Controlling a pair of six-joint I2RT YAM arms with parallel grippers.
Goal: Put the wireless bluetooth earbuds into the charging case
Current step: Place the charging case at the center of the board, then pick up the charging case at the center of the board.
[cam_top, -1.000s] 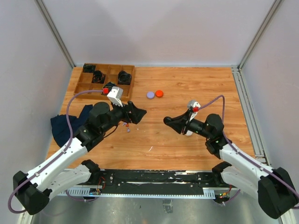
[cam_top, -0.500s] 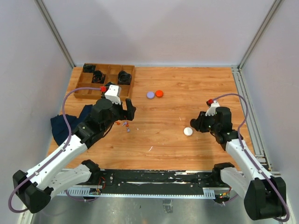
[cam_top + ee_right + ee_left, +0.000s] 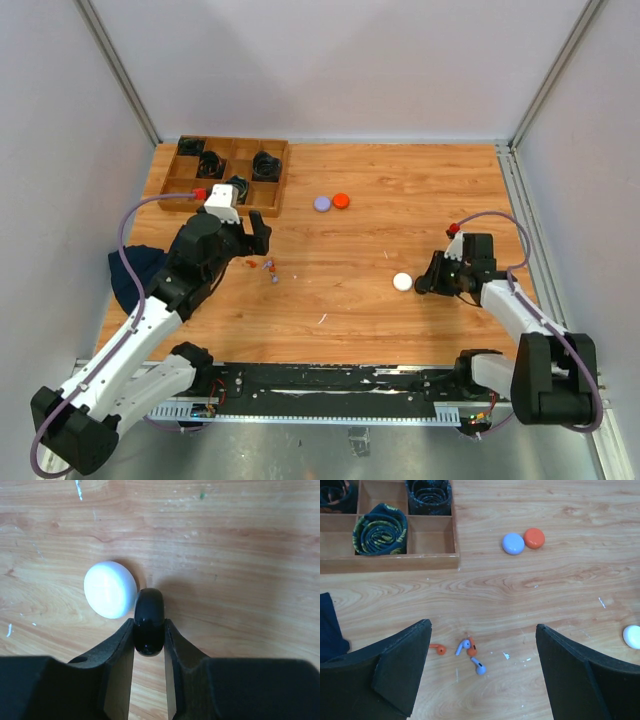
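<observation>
Left gripper (image 3: pixel 484 627) — jaws spread wide, nothing between them, hanging over the table (image 3: pixel 560 595). The earbuds (image 3: pixel 468 649) lie loose on the wood in its gap: two orange, two purple. The middle orange and purple pair touch. A lone orange bud (image 3: pixel 438 649) sits a little apart to the left, and a purple bud (image 3: pixel 479 666) lies just nearer.

Right gripper (image 3: pixel 149 625) is pinched narrow on a dark glossy piece (image 3: pixel 149 605), held on edge just beside the white case (image 3: pixel 110 590). A case, not a bud.

Judgement: buds light, hard, slick, rounded — likely to skid or flick from the pads. Take one at a time across the stem, lone orange first.

Farther off, the purple case (image 3: pixel 513 543) and orange case (image 3: pixel 534 538) touch. To the left of them is the wooden tray (image 3: pixel 390 562) of rolled-up patterned cloths.
</observation>
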